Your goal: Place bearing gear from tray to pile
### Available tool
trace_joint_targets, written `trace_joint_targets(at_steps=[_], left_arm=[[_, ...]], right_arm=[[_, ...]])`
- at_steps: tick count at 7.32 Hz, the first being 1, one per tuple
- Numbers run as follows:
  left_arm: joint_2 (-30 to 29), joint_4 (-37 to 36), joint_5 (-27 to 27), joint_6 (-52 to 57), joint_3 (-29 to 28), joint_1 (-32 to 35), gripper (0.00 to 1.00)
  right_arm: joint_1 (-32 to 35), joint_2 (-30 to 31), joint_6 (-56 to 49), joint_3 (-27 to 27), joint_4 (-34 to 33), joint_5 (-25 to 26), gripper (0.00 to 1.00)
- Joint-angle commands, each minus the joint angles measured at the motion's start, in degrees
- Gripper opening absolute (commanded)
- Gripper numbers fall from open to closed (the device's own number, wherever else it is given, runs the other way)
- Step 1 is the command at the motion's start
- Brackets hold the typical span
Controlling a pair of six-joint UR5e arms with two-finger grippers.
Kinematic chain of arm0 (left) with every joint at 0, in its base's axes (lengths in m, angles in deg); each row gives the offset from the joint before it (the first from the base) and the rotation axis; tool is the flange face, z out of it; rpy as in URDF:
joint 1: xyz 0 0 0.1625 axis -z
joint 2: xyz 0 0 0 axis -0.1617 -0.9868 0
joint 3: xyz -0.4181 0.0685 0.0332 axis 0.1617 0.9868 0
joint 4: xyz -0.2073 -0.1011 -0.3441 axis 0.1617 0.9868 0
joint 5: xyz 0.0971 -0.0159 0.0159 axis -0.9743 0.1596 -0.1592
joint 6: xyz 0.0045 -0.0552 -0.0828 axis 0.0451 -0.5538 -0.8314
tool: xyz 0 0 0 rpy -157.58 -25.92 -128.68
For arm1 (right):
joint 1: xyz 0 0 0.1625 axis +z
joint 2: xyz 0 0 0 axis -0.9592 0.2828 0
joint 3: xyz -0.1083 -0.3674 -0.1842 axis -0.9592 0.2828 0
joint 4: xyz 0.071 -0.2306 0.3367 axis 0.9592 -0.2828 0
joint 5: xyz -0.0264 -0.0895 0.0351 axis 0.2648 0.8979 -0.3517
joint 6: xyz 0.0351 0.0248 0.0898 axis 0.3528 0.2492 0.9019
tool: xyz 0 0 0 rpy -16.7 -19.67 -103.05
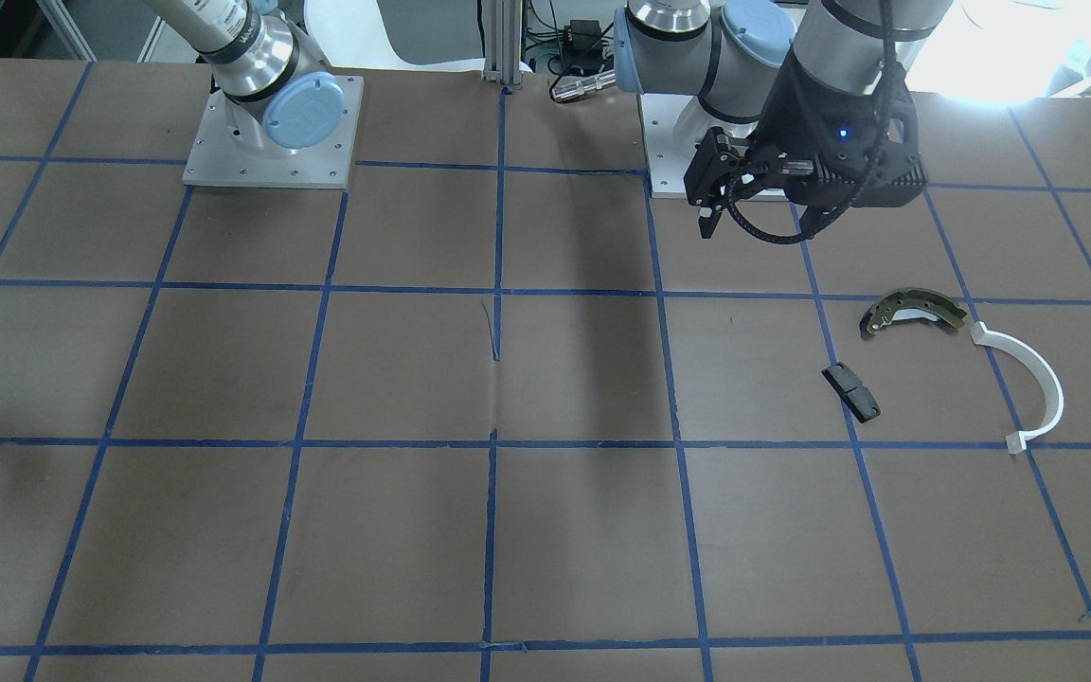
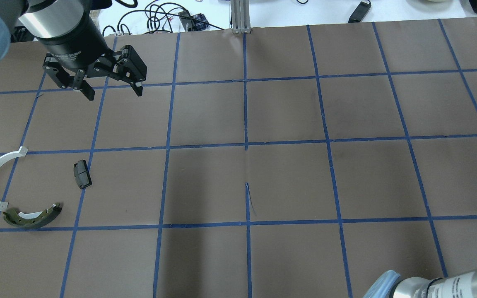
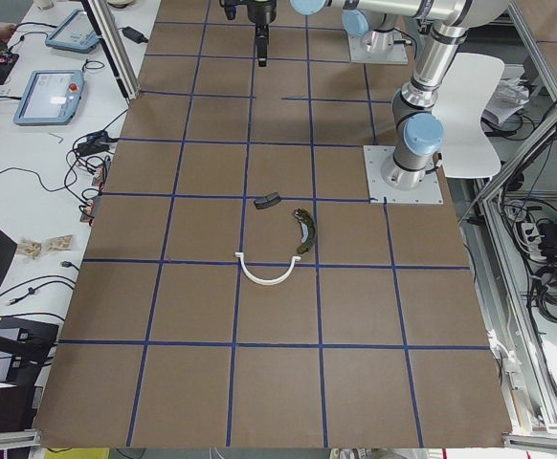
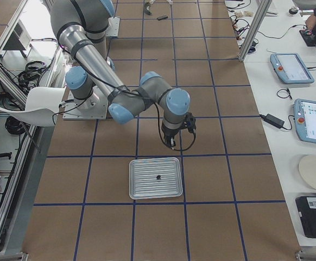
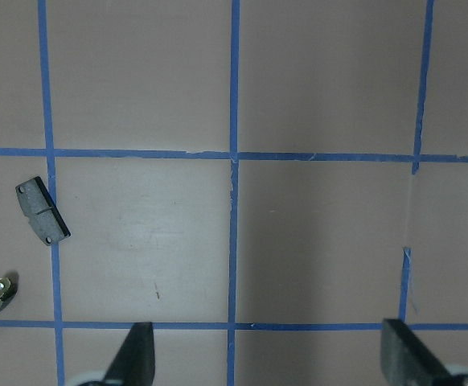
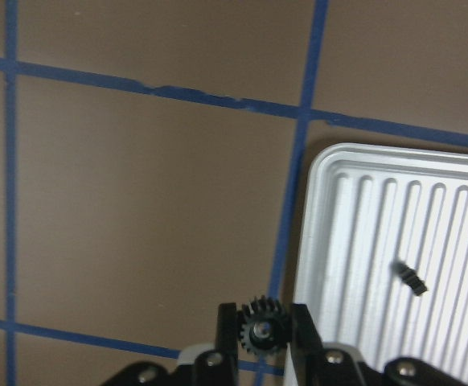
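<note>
Above brown blue-gridded tabletop [image 6: 137, 201], right gripper [image 6: 264, 323] fingers [image 6: 303, 328] are pinching a small black toothed gear [image 6: 264, 333] for carrying to the loose-parts pile [image 2: 82, 174], left gripper [image 2: 114, 94] fingers [image 2: 138, 90] gaping wide.

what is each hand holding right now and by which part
The right hand pinches a small black gear by opposite sides of its toothed rim. The left hand is open and holds nothing.

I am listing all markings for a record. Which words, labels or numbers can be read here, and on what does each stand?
"Gripper": on the black collar of the left gripper; the word before it is blurred.
Print on the right arm's silver band: too small to read.
The tablet screens: too small to read.
</note>
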Motion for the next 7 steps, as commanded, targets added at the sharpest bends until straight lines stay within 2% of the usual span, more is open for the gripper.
trace_joint_targets(at_steps=[1, 2, 4, 6, 7], left_arm=[[0.07, -0.01, -0.05, 0.13, 0.05, -0.01, 1.0], [0.08, -0.01, -0.05, 0.13, 0.05, -0.01, 1.0], [0.08, -0.01, 0.04, 0.04, 0.05, -0.01, 1.0], [0.08, -0.09, 0.04, 0.04, 0.05, -0.01, 1.0], [0.08, -0.09, -0.05, 0.13, 0.14, -0.01, 1.0]], right_arm=[[11.29, 12.56, 20.54, -10.84, 1.67, -0.69, 0.22], [18.48, 16.44, 32.47, -14.54, 1.58, -0.95, 0.22], [35.69, 15.52, 57.17, -16.6, -1.99, -1.04, 0.22], [50.21, 7.12, 76.1, -16.25, -13.38, -3.23, 0.24], [56.46, 2.03, 84.63, -15.9, -21.45, -4.81, 0.24]])
